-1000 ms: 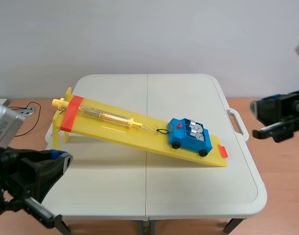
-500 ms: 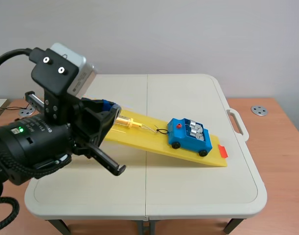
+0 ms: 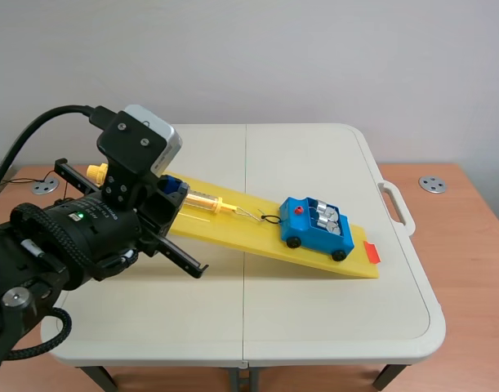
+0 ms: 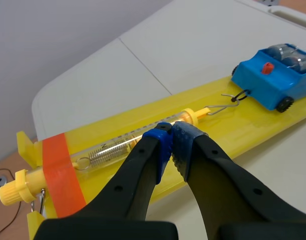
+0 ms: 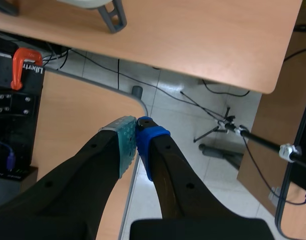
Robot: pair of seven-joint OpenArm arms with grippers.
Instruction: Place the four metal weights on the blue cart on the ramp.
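The blue cart [image 3: 317, 227] stands low on the yellow ramp [image 3: 257, 237], with several metal weights [image 3: 327, 217] upright in its bed. A wire hook links it to the clear spring scale [image 3: 202, 198] lying along the ramp. My left gripper [image 3: 173, 188] hangs shut and holding nothing over the ramp's upper half. In the left wrist view its pads meet just above the spring scale [image 4: 137, 142], and the cart [image 4: 273, 82] with its weights [image 4: 288, 52] lies far ahead. My right gripper [image 5: 136, 131] is shut on nothing, off the table over the floor.
The ramp's raised end carries an orange tape band [image 4: 57, 175] and a yellow knob [image 4: 12, 186]. The white folding table [image 3: 314, 310] has a handle [image 3: 395, 204] on its right edge. A wooden desk [image 5: 203, 35] and cables show past the right gripper.
My left arm rose from the low left corner and now stands in front of the ramp's upper part, hiding it. The right arm has left the scene view. The cart has stayed put.
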